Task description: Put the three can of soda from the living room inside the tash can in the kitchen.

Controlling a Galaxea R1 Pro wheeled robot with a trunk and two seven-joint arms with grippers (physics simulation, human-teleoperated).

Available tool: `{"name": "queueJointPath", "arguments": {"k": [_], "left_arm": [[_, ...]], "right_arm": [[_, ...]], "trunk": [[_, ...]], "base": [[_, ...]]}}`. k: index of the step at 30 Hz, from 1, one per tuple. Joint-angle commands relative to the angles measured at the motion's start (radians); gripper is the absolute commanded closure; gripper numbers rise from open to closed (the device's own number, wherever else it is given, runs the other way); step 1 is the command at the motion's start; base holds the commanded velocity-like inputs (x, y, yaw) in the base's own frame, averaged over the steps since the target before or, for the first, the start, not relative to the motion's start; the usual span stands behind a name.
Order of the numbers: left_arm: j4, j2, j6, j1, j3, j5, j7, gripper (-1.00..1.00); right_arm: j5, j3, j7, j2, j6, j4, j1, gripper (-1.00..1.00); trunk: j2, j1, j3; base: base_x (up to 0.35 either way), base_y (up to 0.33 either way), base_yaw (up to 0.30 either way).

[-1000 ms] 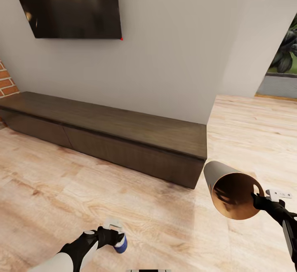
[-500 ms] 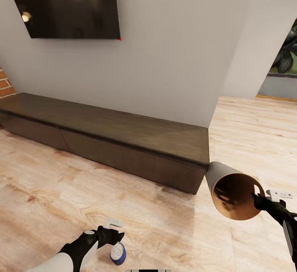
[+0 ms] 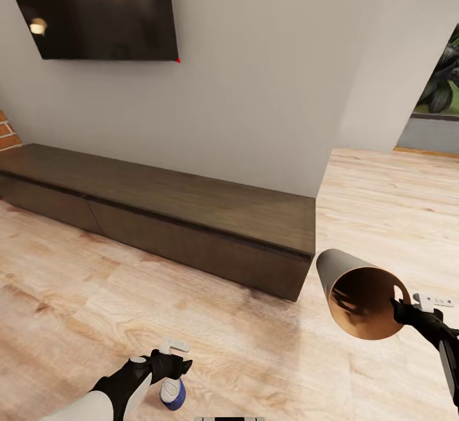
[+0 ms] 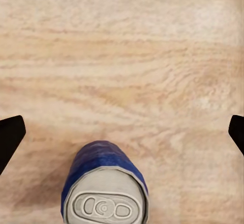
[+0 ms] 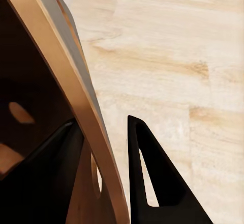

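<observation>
Head view: the robot faces a pale wall with a dark television mounted high on it. Below it a long, low, dark wood cabinet runs along the foot of the wall on the wood-plank floor. A bit of brick shows at the cabinet's far left end, and past the wall's corner on the right a doorway opens onto green plants.

The left gripper hangs low over the floor with its fingers spread wide and nothing between them. Just beneath it is a can of soda with a blue body and a silver top, clear of both fingers; whether it rests on the floor cannot be told. The right gripper pinches the rim of the tash can, which is held above the floor and tipped on its side, its brown inside turned toward the camera, just off the cabinet's right end.

Left wrist view: the can of soda sits upright against the planks, pull-tab top showing, between the two black fingertips, which stand well apart at either side and touch nothing.

Right wrist view: the fingers are clamped narrowly on the tash can's wall, one inside, one outside
</observation>
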Motion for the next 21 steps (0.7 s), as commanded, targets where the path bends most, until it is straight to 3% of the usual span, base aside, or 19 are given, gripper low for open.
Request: {"name": "queueJointPath", "arguments": {"k": [1, 21], "left_arm": [[0.0, 0.0, 0.0, 0.0, 0.0, 0.0, 0.0, -1.0], [-0.001, 0.0, 0.0, 0.0, 0.0, 0.001, 0.0, -1.0]], "right_arm": [[-0.011, -0.001, 0.006, 0.0, 0.001, -0.001, -0.001, 1.0], [-0.011, 0.0, 0.005, 0.003, 0.002, -0.001, -0.001, 1.0]], "trunk": [[0.0, 0.0, 0.0], [0.0, 0.0, 0.0]], "base": [[0.0, -0.018, 0.0], [0.0, -0.003, 0.0]]}}
